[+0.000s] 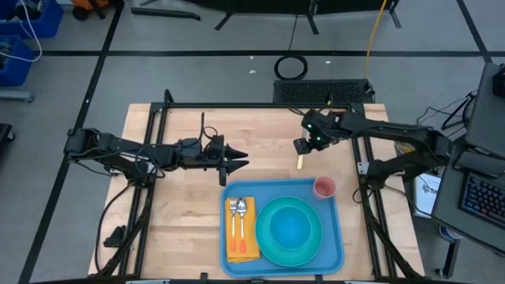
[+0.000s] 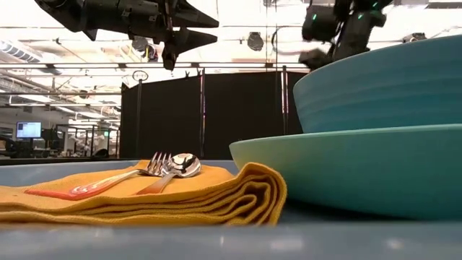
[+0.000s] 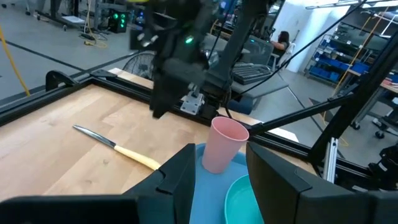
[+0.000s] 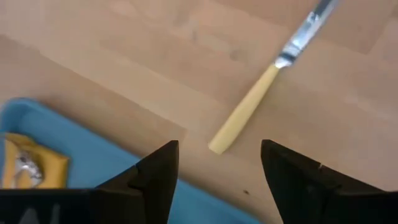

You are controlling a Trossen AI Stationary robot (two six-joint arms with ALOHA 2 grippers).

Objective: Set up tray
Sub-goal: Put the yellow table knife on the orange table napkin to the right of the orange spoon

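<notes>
The blue tray (image 1: 272, 189) lies at the table's near middle. On it are a turquoise plate (image 1: 290, 229) with a bowl (image 2: 382, 87) on top, an orange napkin (image 1: 243, 231) bearing a fork and a spoon (image 2: 170, 166), and a pink cup (image 1: 324, 187) upright in the far right corner. A knife with a yellow handle (image 4: 252, 106) lies flat on the wood just beyond the tray's far edge. My right gripper (image 4: 219, 149) hangs open above it, pointing steeply down, touching nothing. My left gripper (image 1: 239, 162) floats level and open beyond the tray's far left corner.
Black frame rails (image 1: 260, 106) run along the table's far and side edges. A dark keyboard-like panel (image 1: 319, 92) sits beyond the far rail. Bare wood (image 1: 181, 205) lies left of the tray and across the far half of the table.
</notes>
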